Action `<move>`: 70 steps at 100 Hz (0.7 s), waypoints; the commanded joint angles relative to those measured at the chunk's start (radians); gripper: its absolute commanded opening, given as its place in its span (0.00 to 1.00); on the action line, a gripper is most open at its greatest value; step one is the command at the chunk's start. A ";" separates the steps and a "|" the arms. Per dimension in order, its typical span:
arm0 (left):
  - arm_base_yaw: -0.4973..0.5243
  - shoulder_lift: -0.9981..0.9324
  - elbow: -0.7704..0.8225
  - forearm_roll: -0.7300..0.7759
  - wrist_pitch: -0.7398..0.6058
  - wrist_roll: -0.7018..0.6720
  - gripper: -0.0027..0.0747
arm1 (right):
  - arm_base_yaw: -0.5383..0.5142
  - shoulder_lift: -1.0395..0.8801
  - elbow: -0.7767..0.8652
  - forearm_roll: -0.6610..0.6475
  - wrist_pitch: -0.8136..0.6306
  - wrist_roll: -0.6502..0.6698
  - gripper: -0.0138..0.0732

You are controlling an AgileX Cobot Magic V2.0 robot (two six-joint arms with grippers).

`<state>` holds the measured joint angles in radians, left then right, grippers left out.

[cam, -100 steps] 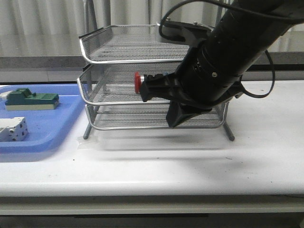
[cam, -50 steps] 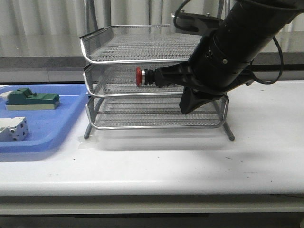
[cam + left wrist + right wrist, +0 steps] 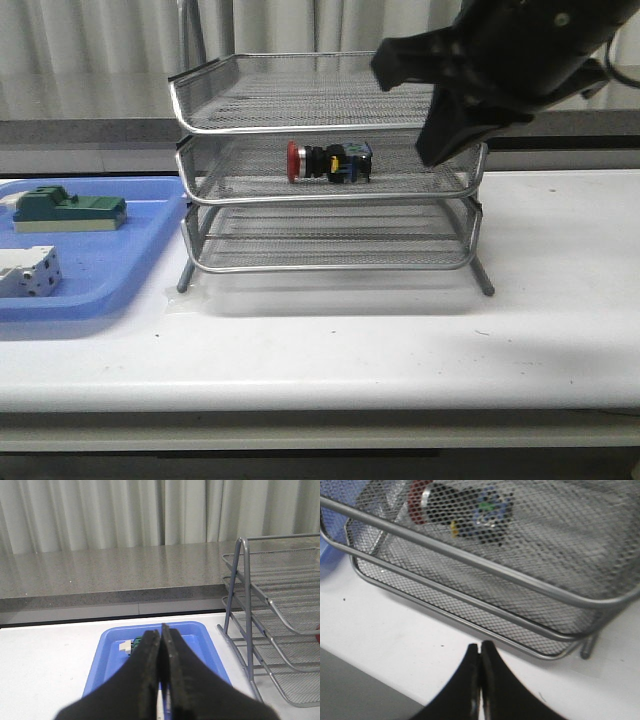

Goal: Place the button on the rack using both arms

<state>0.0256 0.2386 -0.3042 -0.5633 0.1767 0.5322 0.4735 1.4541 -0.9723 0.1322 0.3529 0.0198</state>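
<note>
The button (image 3: pixel 328 162), with red cap, silver collar and black body with blue and yellow bits, lies on its side on the middle tier of the silver wire-mesh rack (image 3: pixel 300 128), free of both grippers. In the right wrist view it shows through the mesh (image 3: pixel 460 505) of the rack (image 3: pixel 470 560). My right gripper (image 3: pixel 480 647) is shut and empty, above the table in front of the rack. In the front view it (image 3: pixel 436 150) hangs at the rack's upper right corner. My left gripper (image 3: pixel 161 632) is shut and empty over the blue tray.
A flat blue tray (image 3: pixel 100 270) lies left of the rack and holds a green block (image 3: pixel 68 208) and a white-grey block (image 3: pixel 28 272). The left wrist view shows the tray (image 3: pixel 107 645) and the rack's legs (image 3: pixel 246 605). A grey ledge and curtains stand behind the table.
My right gripper pushed the button into the middle tier with shut fingers and drew back up and to the right, shut and empty. The button stays on the tier.
</note>
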 commanded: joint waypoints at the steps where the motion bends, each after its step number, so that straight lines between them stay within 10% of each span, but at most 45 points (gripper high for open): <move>1: -0.004 0.007 -0.026 -0.014 -0.074 -0.009 0.01 | -0.052 -0.099 0.013 -0.032 -0.042 -0.001 0.09; 70: -0.004 0.007 -0.026 -0.014 -0.074 -0.009 0.01 | -0.337 -0.879 0.447 -0.092 -0.016 -0.001 0.09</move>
<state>0.0256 0.2386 -0.3042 -0.5633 0.1767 0.5322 0.1473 0.6701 -0.5316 0.0497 0.3995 0.0220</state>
